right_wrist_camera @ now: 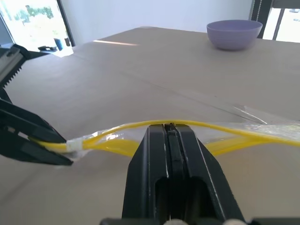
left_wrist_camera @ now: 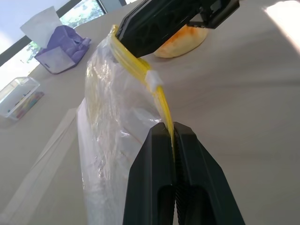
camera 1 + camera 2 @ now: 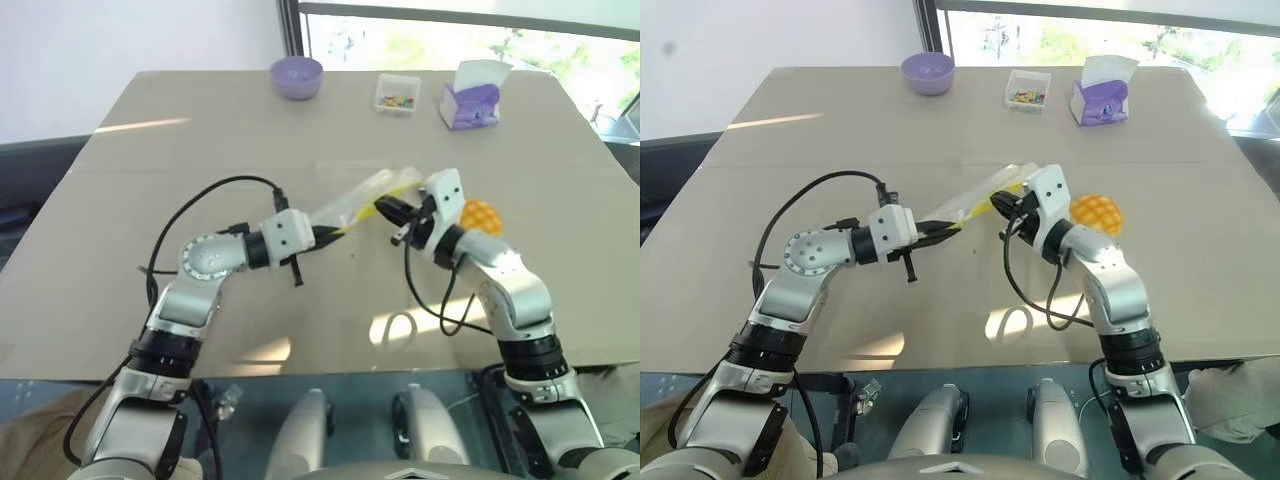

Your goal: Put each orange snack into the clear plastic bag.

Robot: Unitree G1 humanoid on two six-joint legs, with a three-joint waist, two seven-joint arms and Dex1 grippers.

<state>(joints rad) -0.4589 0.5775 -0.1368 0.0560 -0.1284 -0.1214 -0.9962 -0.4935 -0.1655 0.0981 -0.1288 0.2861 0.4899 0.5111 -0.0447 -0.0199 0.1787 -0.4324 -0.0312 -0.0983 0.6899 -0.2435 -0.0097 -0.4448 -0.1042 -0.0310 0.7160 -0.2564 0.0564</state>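
Left wrist: gripper [image 2: 174,136] pinching bag [image 2: 110,140]

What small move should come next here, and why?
Probably draw the two grippers apart to open the clear plastic bag: left gripper and right gripper are each shut on its yellow zip strip, and the orange snack lies outside on the table.

The clear plastic bag [image 2: 105,140] looks thin, crinkly and glossy; the table [image 3: 200,150] is smooth and matt, and the bowl [image 3: 296,76] is shiny plastic.
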